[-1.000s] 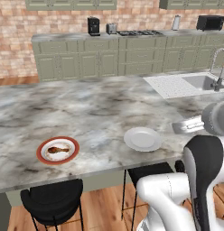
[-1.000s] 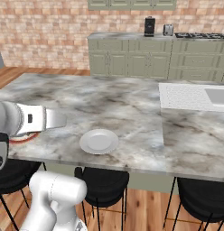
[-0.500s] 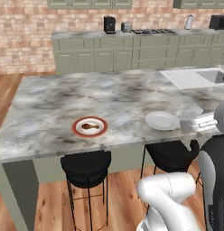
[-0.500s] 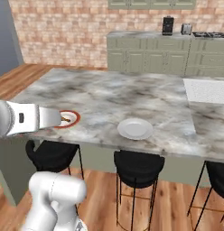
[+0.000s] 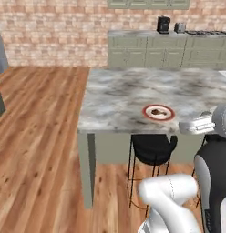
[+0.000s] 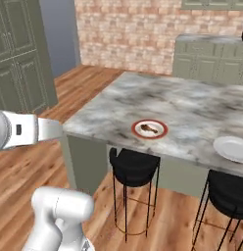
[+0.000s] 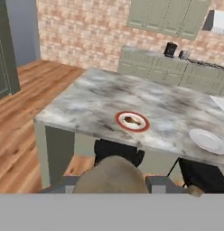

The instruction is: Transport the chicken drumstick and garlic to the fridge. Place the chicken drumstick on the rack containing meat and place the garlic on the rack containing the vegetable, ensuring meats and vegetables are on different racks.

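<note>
In the hand view my gripper is shut on the garlic, a pale tan bulb that bulges up between the two fingertips. The chicken drumstick lies orange-brown on a red-rimmed plate near the front edge of the marble island. My gripper hangs well back from the island, off its near side. The fridge, its racks, the meat and the vegetable are out of view.
An empty white plate lies right of the red-rimmed one. Black stools stand under the island's near edge. Open wooden floor stretches left. Tall grey-green cabinets and a grey panel stand far left.
The whole scene has slid right in both base views, so the base has moved left along the island. The island's left end and the floor beyond it have come into sight.
</note>
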Controlling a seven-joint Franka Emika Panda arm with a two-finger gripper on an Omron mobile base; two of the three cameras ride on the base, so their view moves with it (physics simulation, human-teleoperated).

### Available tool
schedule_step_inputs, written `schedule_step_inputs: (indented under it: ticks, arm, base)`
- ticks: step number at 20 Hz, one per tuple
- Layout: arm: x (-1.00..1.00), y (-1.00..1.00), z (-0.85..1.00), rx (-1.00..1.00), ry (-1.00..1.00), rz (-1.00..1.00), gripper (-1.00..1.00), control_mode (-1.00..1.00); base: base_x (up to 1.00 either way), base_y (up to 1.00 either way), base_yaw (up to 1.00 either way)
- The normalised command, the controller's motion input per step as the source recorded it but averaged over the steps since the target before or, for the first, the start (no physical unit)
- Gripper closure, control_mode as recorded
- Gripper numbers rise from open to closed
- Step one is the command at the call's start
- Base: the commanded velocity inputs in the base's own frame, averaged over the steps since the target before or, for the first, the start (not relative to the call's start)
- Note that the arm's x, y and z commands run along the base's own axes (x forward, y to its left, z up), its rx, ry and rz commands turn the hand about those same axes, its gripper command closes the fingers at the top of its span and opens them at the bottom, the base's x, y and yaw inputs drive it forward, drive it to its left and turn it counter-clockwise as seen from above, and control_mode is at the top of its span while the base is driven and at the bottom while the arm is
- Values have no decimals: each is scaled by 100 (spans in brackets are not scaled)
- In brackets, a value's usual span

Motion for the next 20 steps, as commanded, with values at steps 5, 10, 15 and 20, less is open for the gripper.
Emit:
schedule_step_inputs:
  ticks: [5,10,15,20]
  arm:
    - [0,0,0,0,0,0,100,100]
    - [0,0,0,0,0,0,100,100]
    - [0,0,0,0,0,0,100,100]
    - [0,0,0,0,0,0,100,100]
  base:
    - [-11,94,69]
    - [0,54,85]
    - [0,44,89]
    - [8,45,84]
